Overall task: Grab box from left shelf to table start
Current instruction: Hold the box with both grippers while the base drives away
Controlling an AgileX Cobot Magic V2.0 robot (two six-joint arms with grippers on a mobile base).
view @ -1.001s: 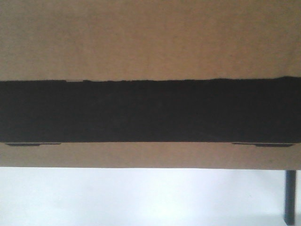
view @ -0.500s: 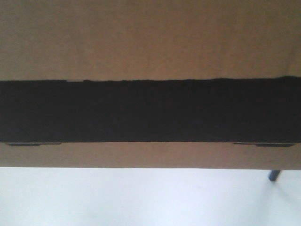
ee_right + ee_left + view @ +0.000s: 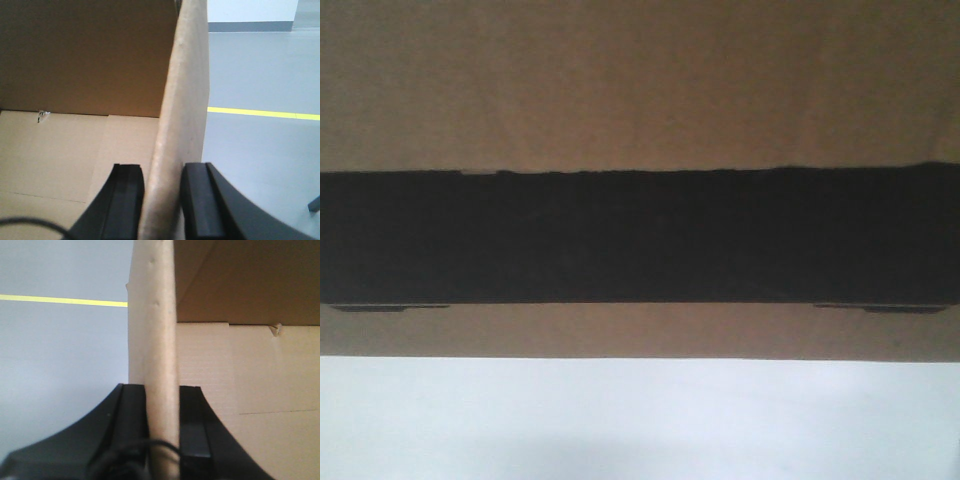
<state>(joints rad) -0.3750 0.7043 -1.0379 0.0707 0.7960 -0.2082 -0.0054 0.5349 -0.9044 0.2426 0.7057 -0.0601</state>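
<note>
Exterior front-facing view is almost filled by the box (image 3: 640, 90); the floor (image 3: 640, 420) is seen below the box. One box wall is clamped between the closed fingers of the left gripper (image 3: 162, 390), and the opposite wall is pinched likewise by the right gripper (image 3: 162, 172). Grey floor (image 3: 260, 70) is seen outside the box.

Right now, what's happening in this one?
Both arms hold a large brown corrugated cardboard box with a black printed band. The left jaws are shut over one upright side wall, the right jaws over the opposite one. The box fills the front view, above a plain pale white-grey surface; whether it rests there cannot be told.
</note>
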